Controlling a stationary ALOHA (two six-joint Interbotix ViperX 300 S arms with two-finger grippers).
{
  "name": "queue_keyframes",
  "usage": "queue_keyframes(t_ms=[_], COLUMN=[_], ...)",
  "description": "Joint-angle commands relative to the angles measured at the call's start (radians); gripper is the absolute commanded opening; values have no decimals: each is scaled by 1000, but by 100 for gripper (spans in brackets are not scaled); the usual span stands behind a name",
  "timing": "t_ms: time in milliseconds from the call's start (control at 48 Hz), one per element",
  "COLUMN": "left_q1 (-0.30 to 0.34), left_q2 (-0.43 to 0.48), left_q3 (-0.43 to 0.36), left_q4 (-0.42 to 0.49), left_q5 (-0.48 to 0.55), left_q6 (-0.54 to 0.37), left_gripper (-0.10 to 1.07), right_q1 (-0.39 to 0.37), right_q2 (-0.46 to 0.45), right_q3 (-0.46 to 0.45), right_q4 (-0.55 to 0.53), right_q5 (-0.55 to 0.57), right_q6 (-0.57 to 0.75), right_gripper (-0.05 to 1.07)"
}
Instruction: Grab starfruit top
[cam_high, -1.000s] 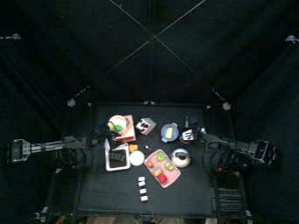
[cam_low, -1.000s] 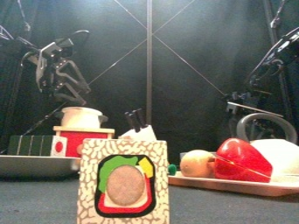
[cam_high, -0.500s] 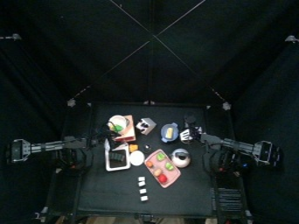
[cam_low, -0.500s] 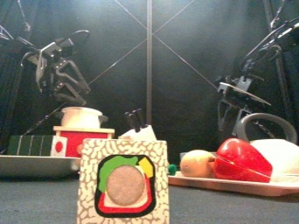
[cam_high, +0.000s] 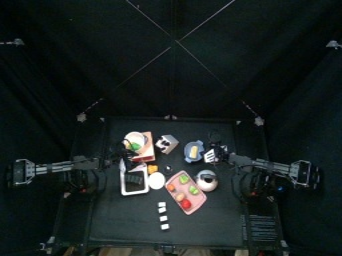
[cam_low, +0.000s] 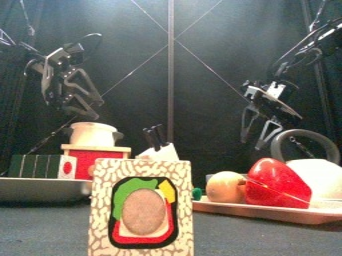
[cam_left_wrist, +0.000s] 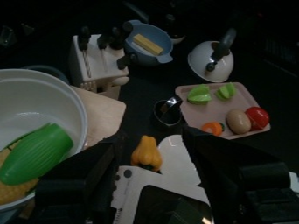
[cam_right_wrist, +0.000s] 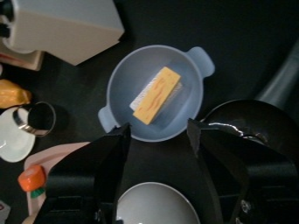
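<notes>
The starfruit top (cam_left_wrist: 146, 153) is a small green lobed piece lying on a pink tray. A yellow-orange piece at the edge of a white tray shows at the border of the right wrist view (cam_right_wrist: 10, 93). My left gripper (cam_left_wrist: 149, 144) hangs above it, open, with nothing between the jaws. My right gripper (cam_right_wrist: 156, 131) is open too, over a blue bowl (cam_right_wrist: 126, 83) that holds a yellow butter block (cam_right_wrist: 158, 94). In the front view the left gripper (cam_low: 67, 95) hangs high at the back left and the right gripper (cam_low: 263, 115) at the right.
A white bowl (cam_left_wrist: 52, 105) with a green ridged piece (cam_left_wrist: 35, 150) sits on a wooden board beside the tray. A pink tray (cam_left_wrist: 201, 112) carries several cut vegetables. A knife block (cam_left_wrist: 100, 57), a black cup (cam_left_wrist: 167, 111) and a white pot (cam_left_wrist: 212, 59) stand nearby.
My right arm has swung in from the right toward the table's middle and now hangs over the blue bowl. The left arm has not moved.
</notes>
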Motion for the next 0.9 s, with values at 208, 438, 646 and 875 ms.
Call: queue_keyframes(t_ms=[208, 438, 646, 875], left_q1=[-152, -258, -284, -250], left_q2=[6, 34, 143, 324], left_q3=[-23, -17, -61, -213], left_q4=[109, 124, 198, 215], left_q5=[-117, -167, -215, -169], left_q6=[2, 0, 67, 175], left_gripper=[91, 91, 91, 91], right_q1=[117, 222, 321, 330], right_q2=[-32, -29, -20, -72], right_q3=[-3, -15, -26, -20], right_q4=[-63, -49, 3, 44], right_q5=[-92, -146, -167, -173], right_q6=[-2, 0, 2, 0], right_gripper=[88, 88, 88, 88])
